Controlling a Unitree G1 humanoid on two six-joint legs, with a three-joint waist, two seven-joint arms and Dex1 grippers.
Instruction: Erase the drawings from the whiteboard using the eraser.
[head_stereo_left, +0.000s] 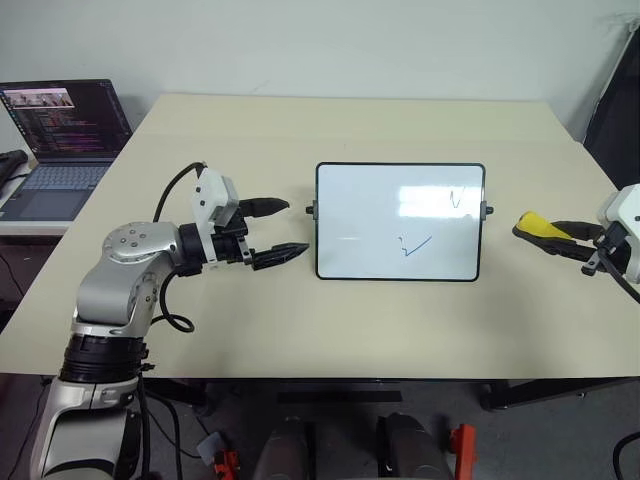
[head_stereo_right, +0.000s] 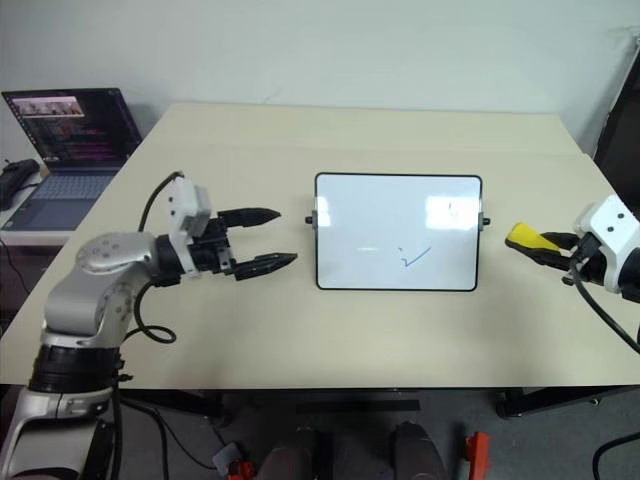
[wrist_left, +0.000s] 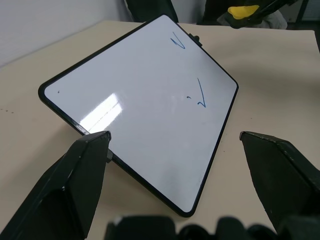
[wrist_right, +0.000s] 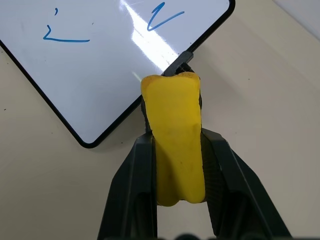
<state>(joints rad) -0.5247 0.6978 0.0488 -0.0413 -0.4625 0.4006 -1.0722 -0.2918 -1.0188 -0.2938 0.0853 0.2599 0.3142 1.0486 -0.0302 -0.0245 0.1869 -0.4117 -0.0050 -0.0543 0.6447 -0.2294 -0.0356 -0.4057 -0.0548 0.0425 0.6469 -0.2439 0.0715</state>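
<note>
whiteboard (head_stereo_left: 400, 222) mid-desk, two blue drawings (head_stereo_left: 415, 243) legible, right gripper (wrist_right: 177, 150) clamped on yellow eraser (wrist_right: 176, 145) off board's right edge, arm cut off, left gripper (head_stereo_left: 272, 232) spread apart beside left edge

You have a beige desk (head_stereo_left: 350, 320) against a white wall (head_stereo_left: 330, 40). To its far left, an open laptop (head_stereo_left: 62, 140) with a lit screen sits on a separate surface beside the desk.

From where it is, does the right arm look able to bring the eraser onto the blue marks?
Probably yes: the right gripper holds the eraser just beside the whiteboard, with bare table between.
</note>
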